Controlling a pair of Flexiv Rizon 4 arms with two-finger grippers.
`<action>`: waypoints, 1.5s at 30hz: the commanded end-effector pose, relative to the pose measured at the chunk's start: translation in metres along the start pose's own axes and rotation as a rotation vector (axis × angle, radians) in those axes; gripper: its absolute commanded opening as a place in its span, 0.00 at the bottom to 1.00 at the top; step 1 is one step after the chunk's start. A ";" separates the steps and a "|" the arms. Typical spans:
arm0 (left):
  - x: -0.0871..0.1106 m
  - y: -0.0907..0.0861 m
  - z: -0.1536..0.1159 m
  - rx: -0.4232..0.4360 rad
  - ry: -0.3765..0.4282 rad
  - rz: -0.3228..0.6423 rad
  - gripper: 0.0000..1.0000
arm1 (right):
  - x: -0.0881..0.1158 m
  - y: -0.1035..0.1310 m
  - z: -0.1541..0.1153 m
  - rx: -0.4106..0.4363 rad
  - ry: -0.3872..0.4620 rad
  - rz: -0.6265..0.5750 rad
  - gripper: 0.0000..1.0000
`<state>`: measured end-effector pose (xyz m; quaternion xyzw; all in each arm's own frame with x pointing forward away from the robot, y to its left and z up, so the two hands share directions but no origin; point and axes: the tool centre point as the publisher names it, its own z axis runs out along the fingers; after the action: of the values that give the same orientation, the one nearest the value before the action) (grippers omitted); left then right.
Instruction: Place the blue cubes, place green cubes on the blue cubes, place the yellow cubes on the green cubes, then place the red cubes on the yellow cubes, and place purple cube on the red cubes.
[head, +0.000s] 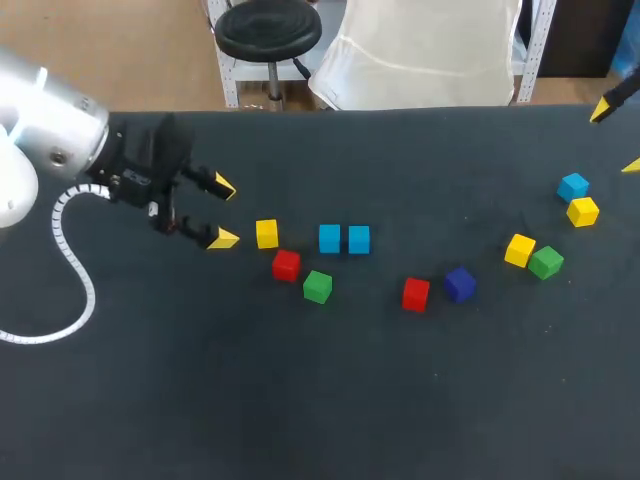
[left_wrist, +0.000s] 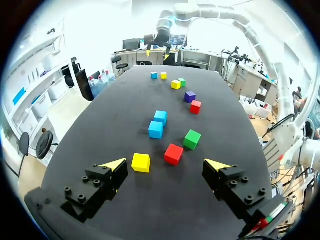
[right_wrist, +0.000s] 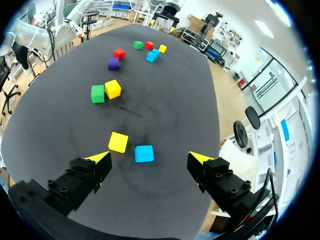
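My left gripper (head: 222, 212) hangs open at the table's left, just left of a yellow cube (head: 266, 234). In the left wrist view that gripper (left_wrist: 166, 165) is open, with the yellow cube (left_wrist: 141, 162), a red cube (left_wrist: 173, 153) and a green cube (left_wrist: 192, 139) just ahead of it. Two blue cubes (head: 330, 238) (head: 359, 239) sit side by side. My right gripper (head: 617, 138) is open at the far right edge, above a blue cube (head: 573, 186) and a yellow cube (head: 583, 211). Both show ahead of its fingers: blue cube (right_wrist: 144, 153), yellow cube (right_wrist: 118, 142).
Mid-table lie a second red cube (head: 416, 294) and a purple cube (head: 460, 283). A yellow cube (head: 519, 250) touches a green cube (head: 546, 262) further right. All cubes rest singly on the black table (head: 300, 400).
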<state>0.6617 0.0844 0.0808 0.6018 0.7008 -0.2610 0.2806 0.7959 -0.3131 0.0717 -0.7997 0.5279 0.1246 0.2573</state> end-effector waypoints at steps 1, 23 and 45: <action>0.001 0.000 0.000 -0.001 -0.002 0.002 1.00 | 0.017 -0.011 0.014 -0.077 -0.103 -0.029 1.00; 0.001 0.000 0.000 -0.001 -0.002 0.002 1.00 | 0.025 0.002 0.043 -0.089 -0.219 -0.074 1.00; 0.001 0.000 0.000 -0.001 -0.002 0.002 1.00 | 0.015 0.010 0.064 -0.095 -0.273 -0.046 0.87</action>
<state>0.6618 0.0844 0.0809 0.6017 0.7008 -0.2609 0.2805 0.7960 -0.2948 0.0093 -0.7990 0.4631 0.2496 0.2913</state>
